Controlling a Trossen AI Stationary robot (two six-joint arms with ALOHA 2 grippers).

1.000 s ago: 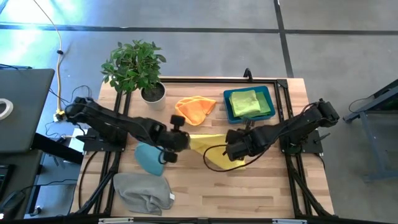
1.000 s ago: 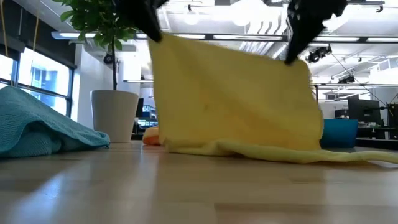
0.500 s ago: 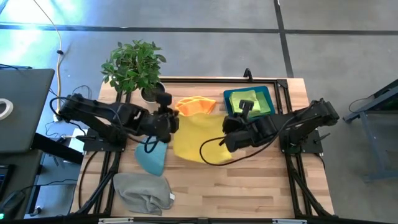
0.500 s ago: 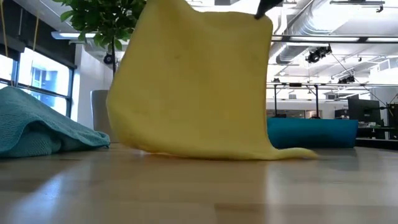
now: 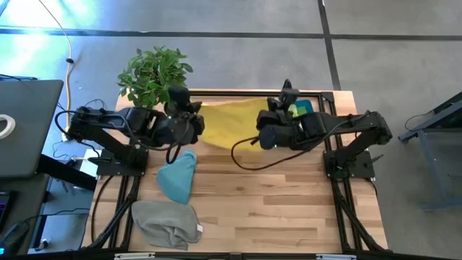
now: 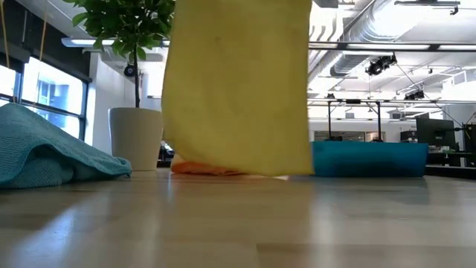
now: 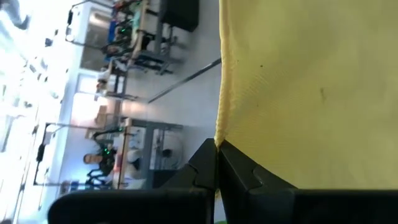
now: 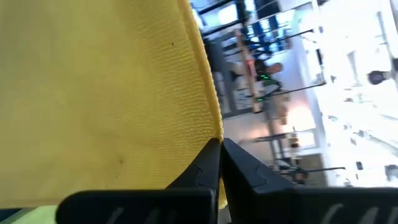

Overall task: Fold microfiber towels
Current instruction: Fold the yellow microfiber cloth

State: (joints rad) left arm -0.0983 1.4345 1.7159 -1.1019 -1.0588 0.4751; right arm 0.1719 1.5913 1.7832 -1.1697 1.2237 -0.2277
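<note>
Both arms hold the yellow towel (image 5: 227,124) stretched between them above the far part of the surface (image 5: 274,209), so it hangs as a flat sheet; this looks meant to spread it square before laying it down to fold. In the low view its bottom edge hangs just above the wood, in front of the orange towel (image 6: 204,170) and the blue bin (image 6: 368,158).

The left gripper (image 7: 217,163) is clenched on one top corner, jaws pinched on the hem. The right gripper (image 8: 221,163) is clenched likewise on the opposite corner. From above, both arms reach inward and toward the far edge, wrists level, left beside the plant (image 5: 155,76), right over the bin's near side.

The light blue towel (image 5: 177,177) lies crumpled left of centre, the grey towel (image 5: 167,222) near the front edge. A green towel (image 5: 301,108) peeks from the bin behind the right arm. Next step, probably: lowering the sheet flat onto open wood.
</note>
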